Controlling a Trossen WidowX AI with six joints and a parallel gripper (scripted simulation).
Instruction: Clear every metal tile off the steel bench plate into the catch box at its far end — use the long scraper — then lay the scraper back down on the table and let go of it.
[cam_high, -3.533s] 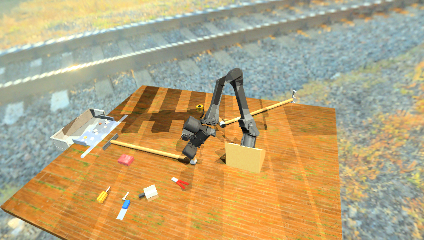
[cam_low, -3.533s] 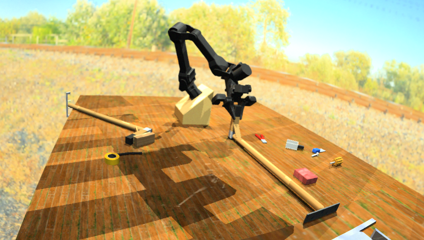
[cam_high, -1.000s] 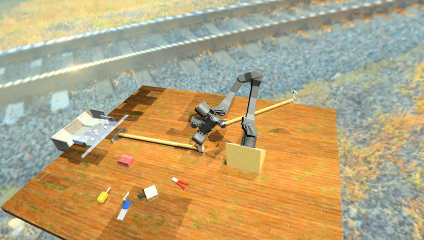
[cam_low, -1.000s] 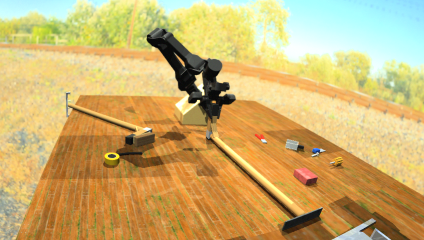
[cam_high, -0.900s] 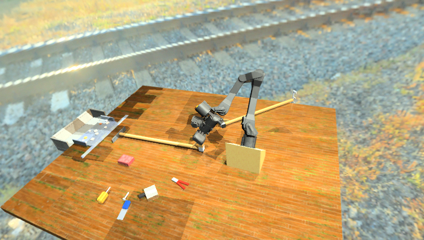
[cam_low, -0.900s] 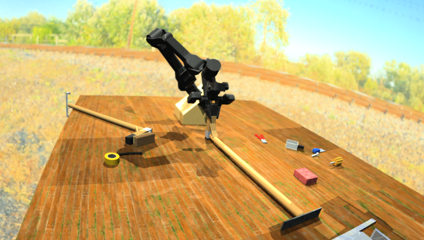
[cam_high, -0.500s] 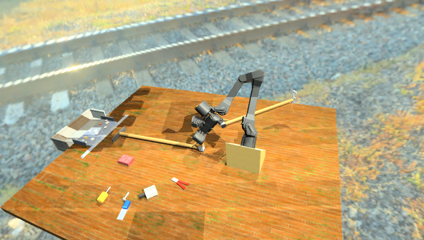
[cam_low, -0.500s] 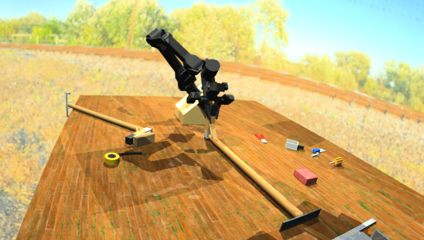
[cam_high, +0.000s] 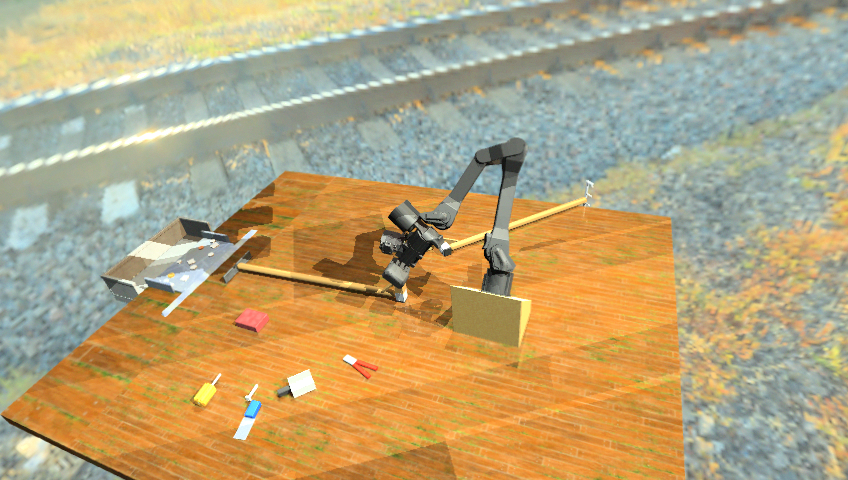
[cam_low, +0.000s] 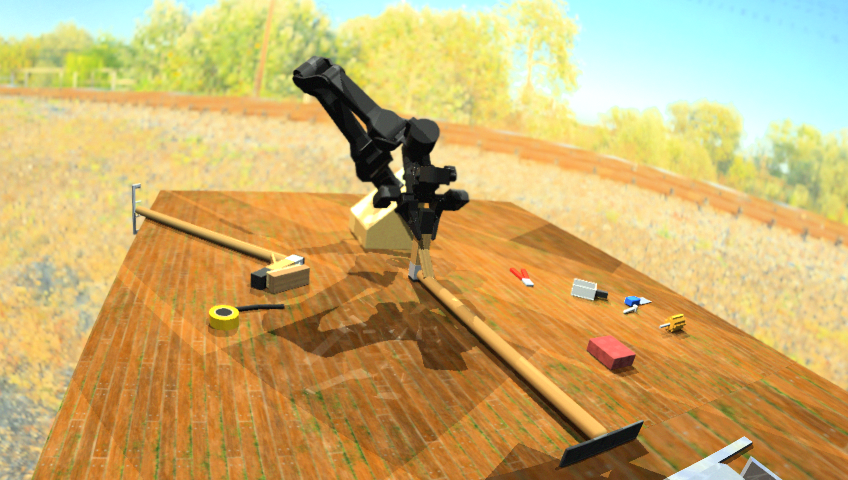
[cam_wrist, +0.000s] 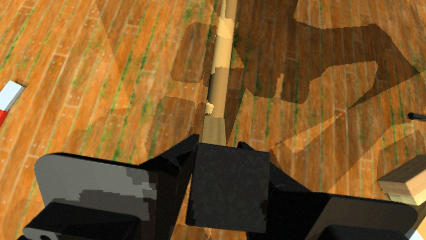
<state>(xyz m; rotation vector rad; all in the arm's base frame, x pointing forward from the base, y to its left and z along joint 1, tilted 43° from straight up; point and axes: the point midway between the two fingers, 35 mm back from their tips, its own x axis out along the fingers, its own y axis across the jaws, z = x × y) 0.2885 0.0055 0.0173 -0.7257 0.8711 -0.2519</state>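
Observation:
My gripper (cam_high: 397, 285) (cam_low: 423, 235) (cam_wrist: 217, 144) is shut on the grip end of the long scraper. The scraper's wooden handle (cam_high: 315, 277) (cam_low: 511, 358) (cam_wrist: 223, 75) runs away from the fingers, low over the table. Its dark blade (cam_high: 229, 274) (cam_low: 602, 444) stands at the near side of the bench plate, beside the plate's pale front strip and not over the plate. The steel bench plate (cam_high: 199, 270) carries several small metal tiles (cam_high: 191, 261), whitish, orange and yellow. The catch box (cam_high: 119, 273) is at the plate's far end, past the table edge; its floor is partly hidden.
A second long-handled tool (cam_high: 535, 217) (cam_low: 202, 231) lies behind the arm. A red block (cam_high: 252, 320) (cam_low: 611, 352) is beside the scraper. Red pliers (cam_high: 361, 366) (cam_low: 521, 276) and small hand tools lie farther along that side. Yellow tape (cam_low: 223, 317) and a wooden block (cam_low: 288, 278) lie opposite.

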